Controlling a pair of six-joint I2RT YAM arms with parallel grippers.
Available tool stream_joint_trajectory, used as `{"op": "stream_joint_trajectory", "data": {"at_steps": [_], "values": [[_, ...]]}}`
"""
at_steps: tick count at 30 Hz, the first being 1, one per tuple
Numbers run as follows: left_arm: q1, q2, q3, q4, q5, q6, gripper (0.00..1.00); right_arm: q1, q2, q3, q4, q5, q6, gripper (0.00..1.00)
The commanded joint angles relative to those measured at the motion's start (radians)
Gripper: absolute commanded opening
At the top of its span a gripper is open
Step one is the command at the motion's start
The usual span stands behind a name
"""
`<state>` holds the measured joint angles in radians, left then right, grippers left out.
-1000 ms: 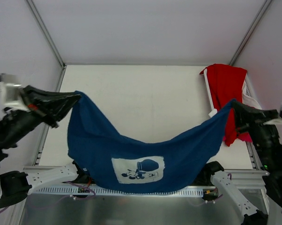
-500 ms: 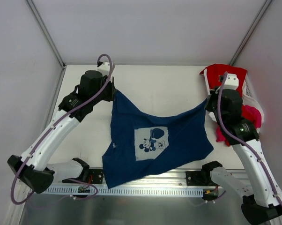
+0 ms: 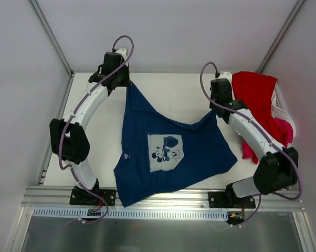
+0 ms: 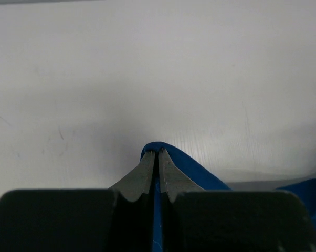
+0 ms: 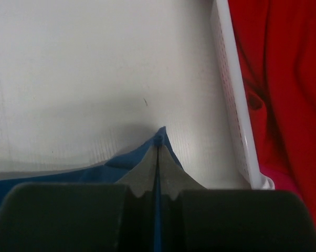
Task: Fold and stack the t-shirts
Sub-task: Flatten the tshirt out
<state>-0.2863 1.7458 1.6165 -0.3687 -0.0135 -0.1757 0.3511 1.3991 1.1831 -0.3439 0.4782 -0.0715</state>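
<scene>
Top external view, from the left: the left gripper (image 3: pixel 126 85) is at the far left of the white table (image 3: pixel 168 86), its jaws pressed together on one corner of the navy blue cotton t-shirt (image 3: pixel 200 152). From that pinched corner the shirt runs toward the near edge, spread mostly flat on the table, with its lower left corner lying over the metal rail at the front. On the chest sits a pale square print of a cartoon mouse (image 3: pixel 165 152), turned slightly askew. Any lettering in it is too small to read. A tiny white mark (image 3: pixel 126 156) shows on the shirt's left edge and is likewise unreadable.

Further right, the right gripper (image 3: pixel 216 112) is clamped on the shirt's other raised corner, and the cloth sags in a shallow curve between the two pinched points. Beyond it, the red cotton t-shirt (image 3: pixel 257 94) hangs over the white plastic basket (image 3: pixel 280 109) at the table's far right corner, with the bright pink t-shirt (image 3: pixel 285 128) bunched just below it.

Left wrist view: the left gripper (image 4: pixel 158 153) has its two fingers closed tight, with a fold of blue cloth showing around and between the tips, above bare table.

Right wrist view: the right gripper (image 5: pixel 159 148) is closed the same way on a peak of blue cloth. The basket's perforated wall (image 5: pixel 230 105) stands near it on the right, with red fabric filling the space beyond.
</scene>
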Motion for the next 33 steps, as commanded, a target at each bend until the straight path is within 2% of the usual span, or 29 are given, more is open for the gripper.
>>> {"op": "stream_joint_trajectory", "data": {"at_steps": [1, 12, 21, 24, 28, 30, 31, 32, 33], "values": [[0.061, 0.093, 0.175, 0.07, 0.044, 0.048, 0.0, -0.008, 0.099, 0.137, 0.088, 0.031, -0.01, 0.01], [0.22, 0.472, 0.534, 0.054, 0.195, 0.038, 0.0, -0.029, 0.539, 0.502, 0.059, 0.086, -0.05, 0.01], [0.26, 0.734, 0.802, 0.054, 0.216, 0.054, 0.0, -0.054, 0.756, 0.74, 0.026, 0.229, -0.039, 0.0], [0.266, 0.79, 0.856, 0.059, 0.207, 0.059, 0.0, -0.061, 0.794, 0.782, 0.029, 0.266, -0.036, 0.01], [0.272, 0.816, 0.855, 0.096, 0.19, 0.059, 0.0, -0.073, 0.843, 0.829, 0.052, 0.316, -0.037, 0.0], [0.274, 0.822, 0.846, 0.135, 0.158, 0.065, 0.11, -0.083, 0.874, 0.866, 0.059, 0.333, -0.039, 0.02], [0.274, 0.822, 0.835, 0.16, 0.12, 0.065, 0.23, -0.084, 0.885, 0.88, 0.066, 0.352, -0.042, 0.11], [0.274, 0.821, 0.817, 0.212, 0.103, 0.067, 0.71, -0.089, 0.917, 0.898, 0.075, 0.361, -0.048, 0.61], [0.274, 0.819, 0.815, 0.233, 0.084, 0.065, 0.93, -0.092, 0.937, 0.958, 0.077, 0.364, -0.054, 0.9]]}}
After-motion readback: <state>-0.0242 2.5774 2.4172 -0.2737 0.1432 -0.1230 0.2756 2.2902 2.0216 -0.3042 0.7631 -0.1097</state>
